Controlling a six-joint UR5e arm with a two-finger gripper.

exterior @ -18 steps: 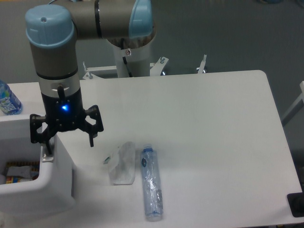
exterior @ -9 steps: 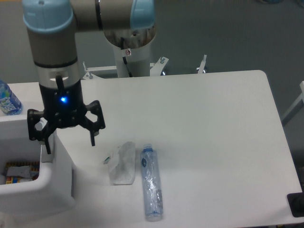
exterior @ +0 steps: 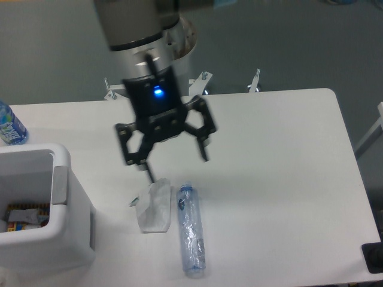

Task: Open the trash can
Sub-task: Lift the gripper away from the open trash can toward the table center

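Nearest the camera, below the gripper: clear plastic bottle [exterior: 191,230] lying flat on the bench [exterior: 281,179], long axis running near-to-far, with a crumpled clear wrapper [exterior: 154,205] touching its left side.

Trash can [exterior: 42,209] sits at the near-left bench edge, well left of and below the gripper in frame. Top reads as open: interior visible with some rubbish inside, grey tab [exterior: 60,184] on the right rim. No lid visible over the opening, so the task looks done or nearly so.

Gripper [exterior: 173,156] hangs over mid-bench, fingers spread, holding nothing, high above the wrapper, well apart from the can. Any further move on the can means travelling left.

Farther back, far left: a blue-labelled bottle [exterior: 10,125].
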